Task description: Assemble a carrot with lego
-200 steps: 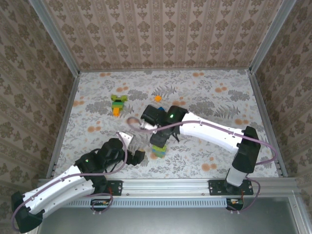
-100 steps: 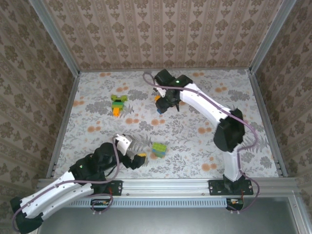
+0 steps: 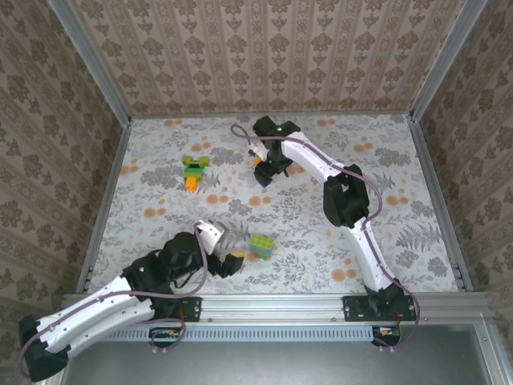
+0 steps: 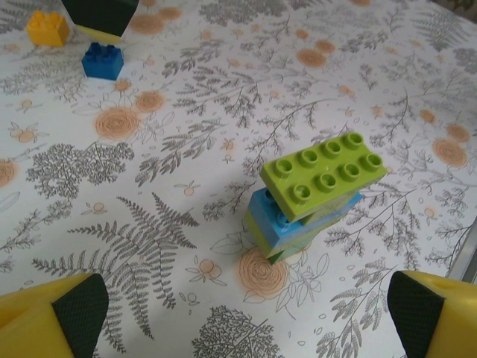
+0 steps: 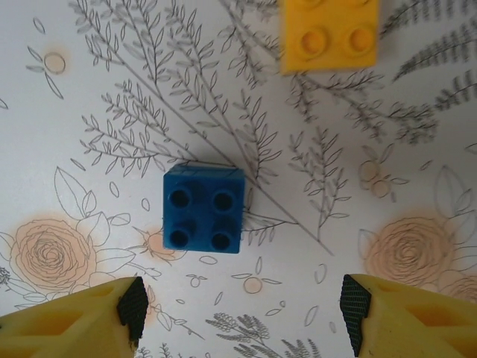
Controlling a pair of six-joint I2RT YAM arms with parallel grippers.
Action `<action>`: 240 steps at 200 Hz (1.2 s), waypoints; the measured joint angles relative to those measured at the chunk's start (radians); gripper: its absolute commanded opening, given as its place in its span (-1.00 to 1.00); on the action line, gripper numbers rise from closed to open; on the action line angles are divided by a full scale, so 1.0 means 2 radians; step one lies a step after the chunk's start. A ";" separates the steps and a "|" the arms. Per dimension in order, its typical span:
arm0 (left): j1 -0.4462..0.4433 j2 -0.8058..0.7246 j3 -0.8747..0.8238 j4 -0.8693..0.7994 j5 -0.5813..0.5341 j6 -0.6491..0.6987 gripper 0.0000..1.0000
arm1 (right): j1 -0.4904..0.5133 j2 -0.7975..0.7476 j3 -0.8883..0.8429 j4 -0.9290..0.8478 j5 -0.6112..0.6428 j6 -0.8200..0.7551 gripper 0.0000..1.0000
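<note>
**First inspector:** As we read the tabletop [image 3: 401, 160] from its left edge, what do we enter first?

**Second inspector:** We enter the carrot [image 3: 194, 171]. It lies in the far-left part, well apart from both arms. Green bricks form its crossbar and an orange brick forms the end nearer us.

**First inspector:** And along the near edge?

**Second inspector:** We find the left gripper [image 3: 230, 260] raised well above the cloth, left of centre. Its jaws are spread wide and hold nothing. Just to its right stands a stack of bricks [image 4: 320, 198], with a lime eight-stud brick on top, light blue under it and green at the base. The top brick sits askew on the one below. We note the stack is ahead of the spread fingers and untouched.

**First inspector:** Further right?

**Second inspector:** Near the middle of the far edge we record the right gripper [image 5: 245, 307], jaws apart and empty. A blue brick [image 5: 203, 208] rests on the cloth just ahead of the gap, and neither finger touches it. An orange-yellow brick [image 5: 328, 33] lies beyond it, near but separate.
</note>
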 measured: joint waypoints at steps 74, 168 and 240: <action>0.000 0.000 -0.002 0.000 0.000 0.002 1.00 | 0.000 0.025 0.021 0.000 -0.045 0.005 0.49; 0.000 0.003 -0.002 0.000 0.000 0.004 1.00 | 0.000 0.067 0.042 0.002 -0.064 0.040 0.36; 0.000 0.003 -0.002 0.000 0.000 0.004 1.00 | 0.000 0.070 0.047 0.003 -0.070 0.061 -0.21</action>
